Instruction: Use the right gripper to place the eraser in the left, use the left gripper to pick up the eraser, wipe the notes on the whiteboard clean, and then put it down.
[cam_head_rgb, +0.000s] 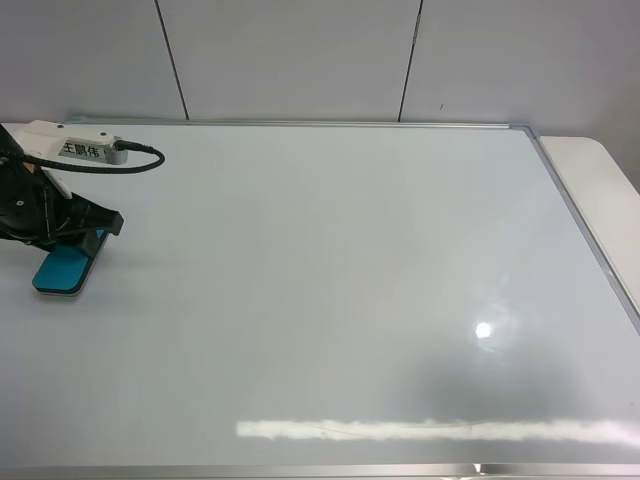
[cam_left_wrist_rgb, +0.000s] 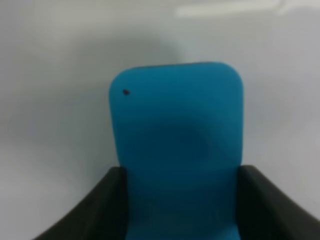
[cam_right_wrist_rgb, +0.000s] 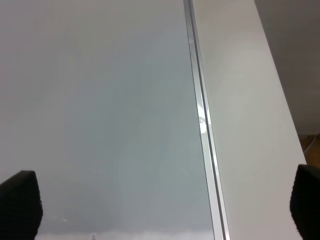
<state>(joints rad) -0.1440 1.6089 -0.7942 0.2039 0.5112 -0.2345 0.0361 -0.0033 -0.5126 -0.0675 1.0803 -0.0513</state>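
The blue eraser is held just above the whiteboard at its far left. My left gripper is over the eraser's far end, its black fingers pressed against both long sides of the eraser. The board surface shows no notes in any view. My right gripper is out of the exterior high view. In its wrist view its fingertips stand wide apart and empty above the whiteboard's right edge.
A white labelled box with a black cable sits on my left arm at the board's far left corner. The board's metal frame borders a strip of white table on the right.
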